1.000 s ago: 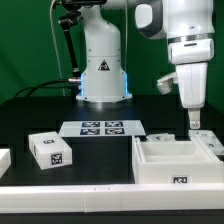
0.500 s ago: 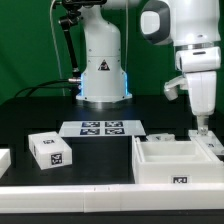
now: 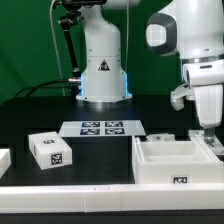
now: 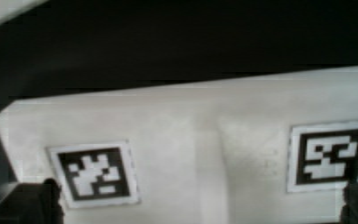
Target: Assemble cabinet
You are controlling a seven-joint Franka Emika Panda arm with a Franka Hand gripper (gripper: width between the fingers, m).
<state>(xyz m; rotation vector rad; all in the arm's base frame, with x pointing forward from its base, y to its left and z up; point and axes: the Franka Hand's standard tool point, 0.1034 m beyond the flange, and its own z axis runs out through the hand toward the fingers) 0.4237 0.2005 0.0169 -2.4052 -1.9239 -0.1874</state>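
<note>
The cabinet box (image 3: pixel 178 162), a large open white tray-like piece with a tag on its front, stands at the exterior view's right front. My gripper (image 3: pixel 208 130) hangs just behind its far right corner, over a small white part (image 3: pixel 214 144). In the wrist view a white part (image 4: pixel 202 140) with two square tags fills the lower part of the picture. My gripper (image 4: pixel 197 205) is open there, its dark fingertips (image 4: pixel 30 200) wide apart on either side of that part. I cannot tell whether they touch it. A small white block (image 3: pixel 50 150) with tags lies at the left front.
The marker board (image 3: pixel 100 127) lies in the middle in front of the arm's base (image 3: pixel 103 80). Another small white part (image 3: pixel 160 137) lies behind the box. A white piece (image 3: pixel 4 160) shows at the left edge. A white rail (image 3: pixel 60 187) runs along the front.
The arm has moved toward the exterior view's right and a little down, behind the box's far right corner. The parts on the table have not moved.
</note>
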